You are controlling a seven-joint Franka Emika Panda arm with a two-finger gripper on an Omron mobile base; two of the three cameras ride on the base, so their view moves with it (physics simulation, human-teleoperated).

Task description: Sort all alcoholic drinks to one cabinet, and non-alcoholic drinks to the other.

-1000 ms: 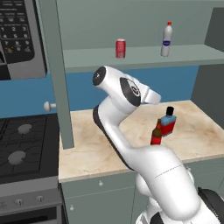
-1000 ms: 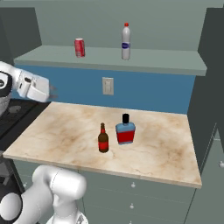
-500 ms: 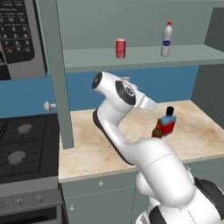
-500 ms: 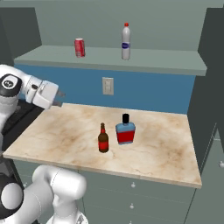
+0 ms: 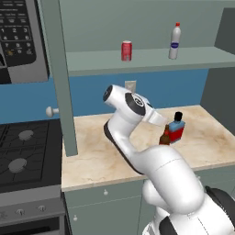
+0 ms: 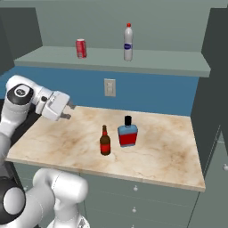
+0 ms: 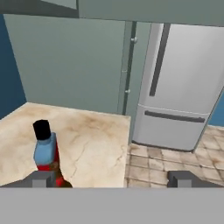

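On the marble counter [image 6: 169, 147] stand a slim brown beer bottle [image 6: 105, 141] and, just right of it, a squat flat bottle [image 6: 128, 133], red below with a blue shoulder and black cap. Up on the open cabinet shelf [image 6: 169, 67] a red soda can [image 6: 81, 48] and a white plastic bottle [image 6: 128, 42] stand apart. My gripper [image 6: 68, 111] hangs open and empty over the counter's left part, pointing toward the two bottles and clear of them. In the hand view the flat bottle [image 7: 45, 151] sits low at the left, above my left fingertip [image 7: 41, 178]. From the left base the arm covers part of the beer bottle [image 5: 164, 136].
A stove [image 5: 18, 156] adjoins the counter on the left, with a microwave [image 5: 18, 36] above it. An open cabinet door [image 5: 57, 78] stands edge-on at the shelf's left end. A wall outlet [image 6: 109, 87] sits behind the counter. A steel fridge [image 7: 183, 87] stands beyond the counter's far end.
The arm has swung the hand rightward over the counter, closer to the two bottles. The jaws stay open and no drink has moved.
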